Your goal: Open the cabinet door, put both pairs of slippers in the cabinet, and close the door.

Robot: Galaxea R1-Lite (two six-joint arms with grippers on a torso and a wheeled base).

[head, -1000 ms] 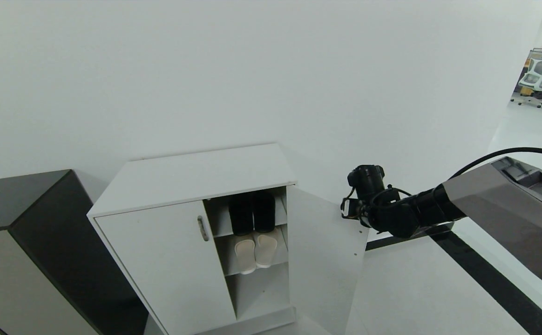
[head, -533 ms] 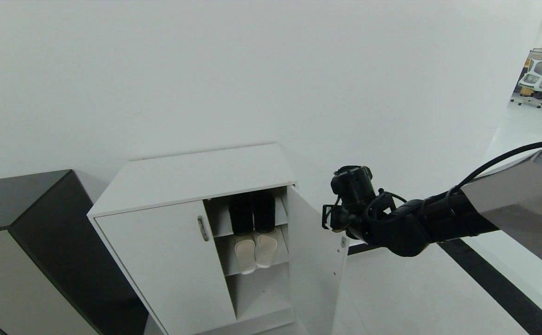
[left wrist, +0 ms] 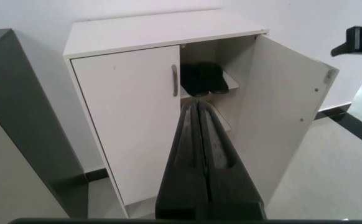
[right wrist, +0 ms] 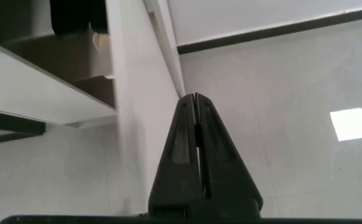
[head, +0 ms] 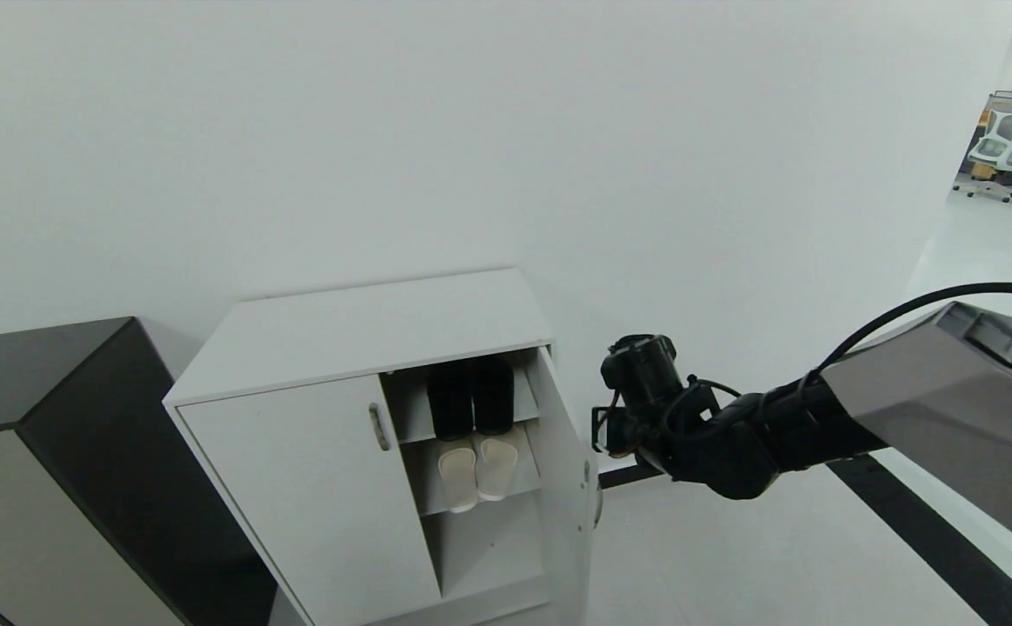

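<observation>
Right claw (right wrist: 196, 98) — pinched together, empty — at the half-open cabinet door (head: 569, 461); left claw (left wrist: 198, 104) pinched too.

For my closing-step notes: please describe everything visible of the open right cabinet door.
The right cabinet door is a plain white laminate-looking panel, hinged to the cabinet at the right. It stands upright, about half open, small fittings on its inner face. The right gripper, jaws shut, is at its outer face, apparently touching.

The cabinet (head: 358, 330) looks matt white laminate, its handle (head: 379, 426) brushed metal.
</observation>
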